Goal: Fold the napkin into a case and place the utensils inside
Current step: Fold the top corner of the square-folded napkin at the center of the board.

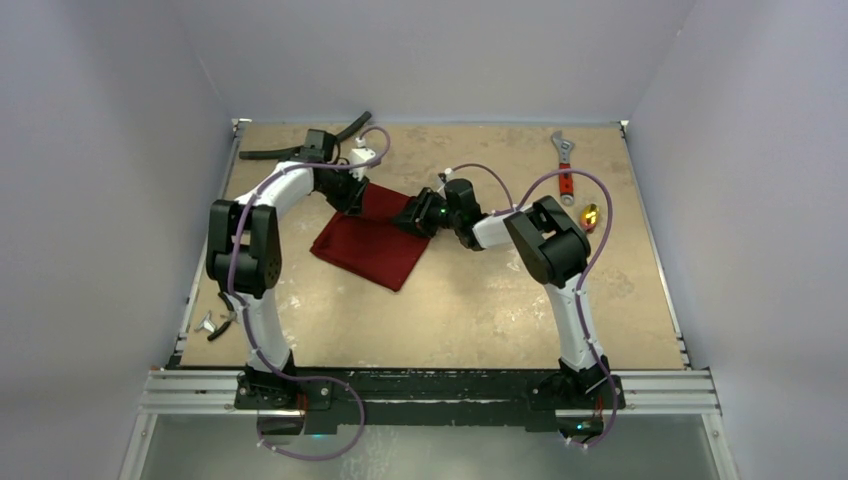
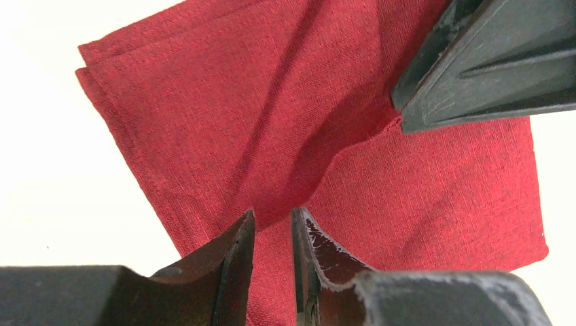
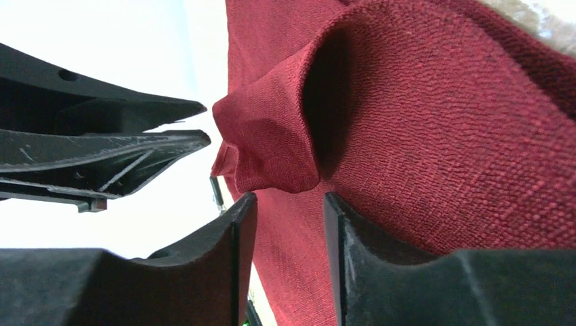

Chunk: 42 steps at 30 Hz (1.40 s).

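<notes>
**Desk:** What do you have on the overhead?

**Operator:** I have the tan table across the middle of the frame. The napkin lies on it left of centre, a dark red slanted square. My left wrist view shows it doubled, with two layers at its upper-left corner.

**Desk:** And the jaws?

**Operator:** Both stand apart over the napkin's upper part. The left gripper is parted by a narrow slit. A crease runs up to it, but I see no cloth caught between the tips. The right gripper stands partly open, with nothing in it. A puckered flap of cloth rises just above its tips.

**Desk:** Anything smaller?

**Operator:** At upper right I see a red-handled wrench. Just below it is one gold utensil, well apart from the napkin.
</notes>
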Motion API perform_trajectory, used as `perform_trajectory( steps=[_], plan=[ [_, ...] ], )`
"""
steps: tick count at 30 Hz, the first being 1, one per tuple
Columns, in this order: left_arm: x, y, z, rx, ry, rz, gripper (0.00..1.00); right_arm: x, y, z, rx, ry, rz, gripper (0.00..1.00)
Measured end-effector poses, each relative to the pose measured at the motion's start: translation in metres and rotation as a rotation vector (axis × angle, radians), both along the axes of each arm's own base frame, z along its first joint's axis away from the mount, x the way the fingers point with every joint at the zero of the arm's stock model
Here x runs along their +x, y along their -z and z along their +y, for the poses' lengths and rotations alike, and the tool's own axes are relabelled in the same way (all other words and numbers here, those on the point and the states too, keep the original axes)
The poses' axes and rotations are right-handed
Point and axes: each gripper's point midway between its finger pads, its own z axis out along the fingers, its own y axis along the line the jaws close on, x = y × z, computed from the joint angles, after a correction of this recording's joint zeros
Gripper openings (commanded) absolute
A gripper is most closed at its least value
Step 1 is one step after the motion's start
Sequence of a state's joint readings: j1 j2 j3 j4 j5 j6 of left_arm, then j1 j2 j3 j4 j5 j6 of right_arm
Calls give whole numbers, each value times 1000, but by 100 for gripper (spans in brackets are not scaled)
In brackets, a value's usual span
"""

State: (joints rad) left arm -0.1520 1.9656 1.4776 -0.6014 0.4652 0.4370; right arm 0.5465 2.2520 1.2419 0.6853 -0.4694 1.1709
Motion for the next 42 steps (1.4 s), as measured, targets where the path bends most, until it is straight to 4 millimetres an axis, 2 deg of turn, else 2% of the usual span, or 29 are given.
perform_trajectory(
  steps=[3,13,26,35,42],
  plan=[
    [-4,3,0,25,45,-2,24,0,-5,2,14,-7,-10,55],
    [-9,5,-9,51,135,-26,21,-1,-11,3,43,-7,-9,61],
    [-19,17,-5,80,162,-5,21,3,-8,2,32,27,16,55],
    [-20,18,-5,80,159,-1,14,18,-15,3,5,67,0,48],
    [-20,17,-3,71,155,2,8,20,-20,9,12,60,-12,43]
  ],
)
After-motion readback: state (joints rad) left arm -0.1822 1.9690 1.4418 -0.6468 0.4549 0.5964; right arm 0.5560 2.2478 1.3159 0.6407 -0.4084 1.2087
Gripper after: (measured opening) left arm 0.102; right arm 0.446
